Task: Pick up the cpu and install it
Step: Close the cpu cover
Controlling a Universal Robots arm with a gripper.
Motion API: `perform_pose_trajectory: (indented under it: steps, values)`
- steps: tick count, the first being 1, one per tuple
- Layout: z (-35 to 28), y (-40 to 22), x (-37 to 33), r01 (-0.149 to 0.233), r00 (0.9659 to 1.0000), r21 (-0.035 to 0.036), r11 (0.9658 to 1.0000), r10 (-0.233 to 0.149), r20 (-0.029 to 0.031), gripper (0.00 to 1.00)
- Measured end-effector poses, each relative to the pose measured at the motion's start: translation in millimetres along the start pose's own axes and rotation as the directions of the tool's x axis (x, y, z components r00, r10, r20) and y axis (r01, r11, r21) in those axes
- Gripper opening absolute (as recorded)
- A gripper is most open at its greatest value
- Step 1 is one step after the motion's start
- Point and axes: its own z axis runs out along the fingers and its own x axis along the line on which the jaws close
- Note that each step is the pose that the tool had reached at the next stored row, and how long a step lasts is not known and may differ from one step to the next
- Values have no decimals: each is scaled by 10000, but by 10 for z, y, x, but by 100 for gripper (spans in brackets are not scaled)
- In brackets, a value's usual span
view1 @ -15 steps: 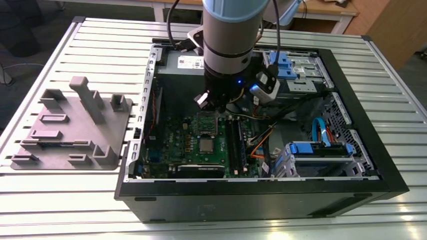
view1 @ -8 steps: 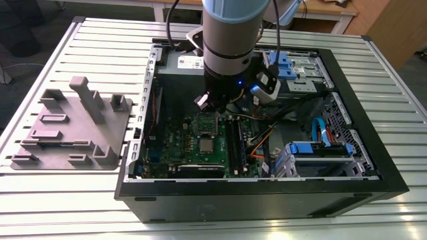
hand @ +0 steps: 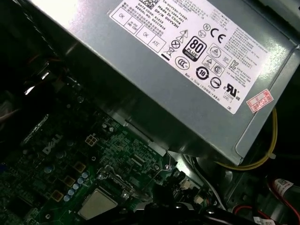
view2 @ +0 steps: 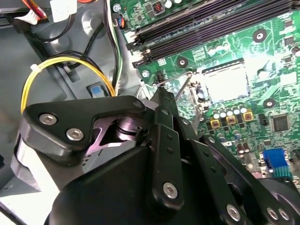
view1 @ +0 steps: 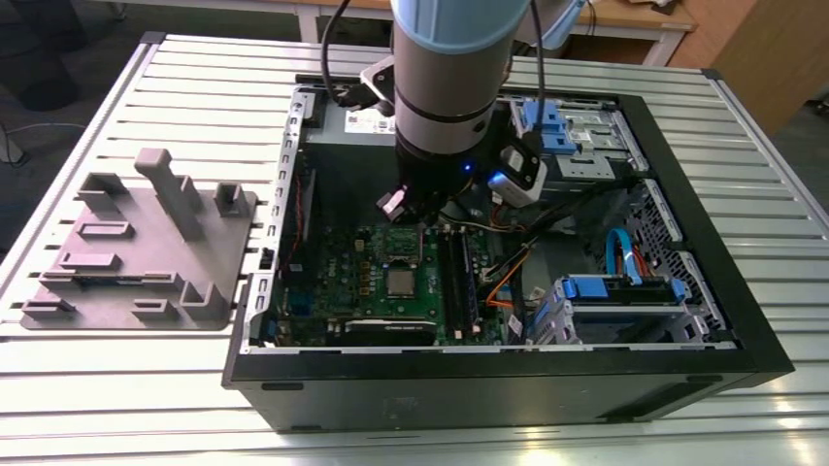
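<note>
Exterior view: hovered inside the open computer case on the slatted table, claw hanging low over the green motherboard. Sat just below the claw, a little nearer the case's front wall: the cpu, flat in its socket, apart from the claw. Stood outside the case, well off toward the exterior view's left: grey moulded fixture plate.

Second wrist view: showed the claw's black linkage up close, its tip narrowed over the board; the claw was closed. Lay beyond the tip: the cpu, pale and square, seated in the socket, with memory slots farther on. Ran beside the claw: yellow cable.

First wrist view: loomed above the board, the grey power supply. Rested near the claw's dark edge: the cpu.
</note>
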Motion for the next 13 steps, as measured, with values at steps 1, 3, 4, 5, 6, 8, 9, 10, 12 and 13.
perform_pose_trajectory:
  steps: [1, 3, 4, 5, 6, 8, 9, 10, 12, 13]
  values:
    - [-3, -9, 7, 9, 10000, -1, 10000, -9, -2, 11]
    - [-8, -27, 20, 22, 10000, -4, 10000, -22, -2, 11]
    - [-11, -37, 27, 28, 10000, -5, 10000, -28, -2, 11]
    - [-14, -46, 34, 33, 10000, -5, 10000, -33, -3, 11]
    - [-17, -57, 42, 37, 10000, -5, 10000, -37, -4, 11]
    - [-22, -80, 59, 43, 10000, -7, 10000, -43, -5, 11]
    - [-25, -91, 67, 46, 10000, -7, 10000, -46, -5, 11]
    - [-28, -102, 75, 47, 10000, -7, 10000, -47, -6, 11]
    - [-34, -126, 93, 49, 10000, -8, 10000, -49, -6, 11]
    - [-37, -139, 103, 49, 10000, -8, 10000, -49, -5, 11]
